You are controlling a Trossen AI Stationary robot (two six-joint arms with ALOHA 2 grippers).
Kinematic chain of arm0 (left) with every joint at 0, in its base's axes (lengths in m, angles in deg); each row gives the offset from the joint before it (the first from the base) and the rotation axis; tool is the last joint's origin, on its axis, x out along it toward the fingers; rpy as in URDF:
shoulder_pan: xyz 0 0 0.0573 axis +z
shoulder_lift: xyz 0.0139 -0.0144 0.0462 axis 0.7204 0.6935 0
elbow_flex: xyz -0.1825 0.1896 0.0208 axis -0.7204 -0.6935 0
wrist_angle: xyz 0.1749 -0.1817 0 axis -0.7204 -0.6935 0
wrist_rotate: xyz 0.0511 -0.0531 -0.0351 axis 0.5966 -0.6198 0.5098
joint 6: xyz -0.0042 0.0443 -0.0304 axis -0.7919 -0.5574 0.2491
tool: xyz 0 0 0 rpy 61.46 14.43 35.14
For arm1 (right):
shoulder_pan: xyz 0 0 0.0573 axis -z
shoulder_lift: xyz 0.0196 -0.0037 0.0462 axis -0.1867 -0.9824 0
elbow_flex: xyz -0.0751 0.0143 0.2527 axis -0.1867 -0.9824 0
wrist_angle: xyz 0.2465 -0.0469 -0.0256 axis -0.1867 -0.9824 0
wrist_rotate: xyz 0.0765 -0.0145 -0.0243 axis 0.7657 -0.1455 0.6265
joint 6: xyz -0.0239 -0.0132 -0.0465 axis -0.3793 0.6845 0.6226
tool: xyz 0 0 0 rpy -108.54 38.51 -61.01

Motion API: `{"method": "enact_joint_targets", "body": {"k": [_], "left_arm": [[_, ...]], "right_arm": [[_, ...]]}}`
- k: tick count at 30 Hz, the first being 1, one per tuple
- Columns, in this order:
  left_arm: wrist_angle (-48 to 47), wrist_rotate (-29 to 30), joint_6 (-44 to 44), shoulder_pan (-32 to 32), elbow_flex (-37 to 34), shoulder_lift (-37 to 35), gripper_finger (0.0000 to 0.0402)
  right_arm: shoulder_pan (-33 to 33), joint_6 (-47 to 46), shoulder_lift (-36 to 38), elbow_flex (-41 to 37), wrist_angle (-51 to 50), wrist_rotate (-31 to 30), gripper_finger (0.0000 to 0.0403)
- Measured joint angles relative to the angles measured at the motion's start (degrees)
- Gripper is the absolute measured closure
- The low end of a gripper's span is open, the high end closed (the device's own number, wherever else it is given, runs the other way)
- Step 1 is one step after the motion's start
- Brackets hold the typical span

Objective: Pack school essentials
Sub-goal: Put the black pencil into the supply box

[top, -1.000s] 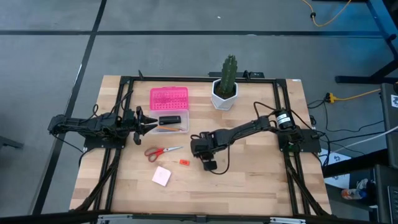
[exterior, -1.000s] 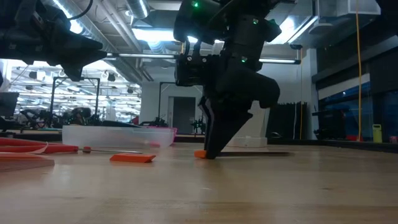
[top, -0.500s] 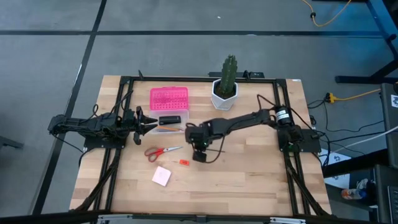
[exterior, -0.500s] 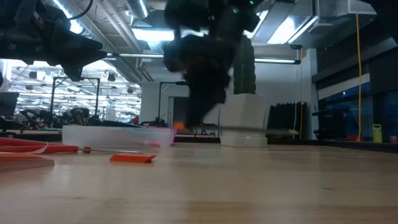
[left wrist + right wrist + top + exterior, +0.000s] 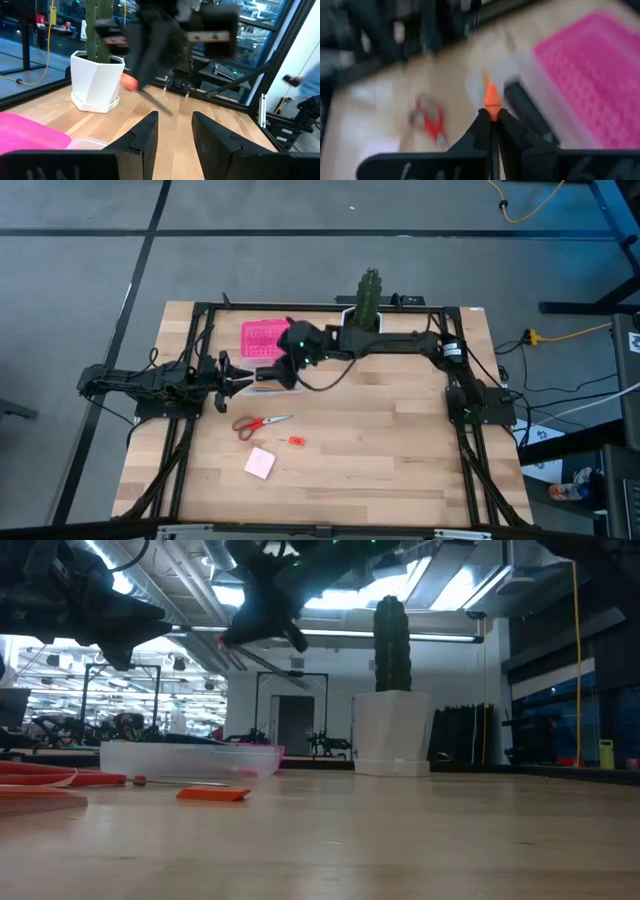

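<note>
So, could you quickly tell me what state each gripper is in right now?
Left gripper: open, holding nothing, beside the clear box.
Right gripper: shut on a thin orange-tipped pencil, above the clear box.

Orange pencil (image 5: 491, 99) pinched point-out in the closed right pincer (image 5: 491, 116), red-handled scissors (image 5: 262, 423) flat at the table's nine o'clock, tiny orange-red piece (image 5: 296, 441) beside them, pink square pad (image 5: 260, 463) toward seven o'clock, black oblong block (image 5: 270, 376) toward ten o'clock

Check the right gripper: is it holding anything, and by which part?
Yes. The right gripper pinches a thin pen near its orange tip, above the clear box.
</note>
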Motion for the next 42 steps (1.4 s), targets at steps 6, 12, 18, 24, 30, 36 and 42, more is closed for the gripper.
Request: {"method": "enact_joint_targets", "body": {"k": [6, 12, 18, 24, 30, 36, 42], "left_arm": [[0.01, 0.00, -0.01, 0.00, 0.02, 0.00, 0.0288], [0.01, 0.00, -0.01, -0.02, -0.01, 0.00, 0.0288], [0.01, 0.00, -0.01, -0.02, -0.01, 0.00, 0.0288], [0.01, 0.00, -0.01, 0.00, -0.01, 0.00, 0.0288], [0.01, 0.00, -0.01, -0.01, 0.02, 0.00, 0.0288], [0.01, 0.00, -0.01, 0.00, -0.01, 0.00, 0.0288], [0.01, 0.00, -0.01, -0.01, 0.00, 0.00, 0.0288]], "right_arm": [[1.67, -0.11, -5.12, 0.05, 9.16, -0.25, 0.0386], [1.85, 0.39, -9.78, 4.29, 12.30, 0.00, 0.0386], [1.90, 4.80, -12.52, 8.92, 11.29, 0.00, 0.0386], [1.96, 4.85, -15.24, 9.07, 10.66, 1.91, 0.0386], [1.85, 8.09, -15.94, 9.07, 11.08, 5.77, 0.0372], [1.83, 12.11, -15.94, 9.07, 10.54, 11.55, 0.0353], [1.74, 12.32, -15.94, 9.07, 10.51, 13.40, 0.0334]]}}
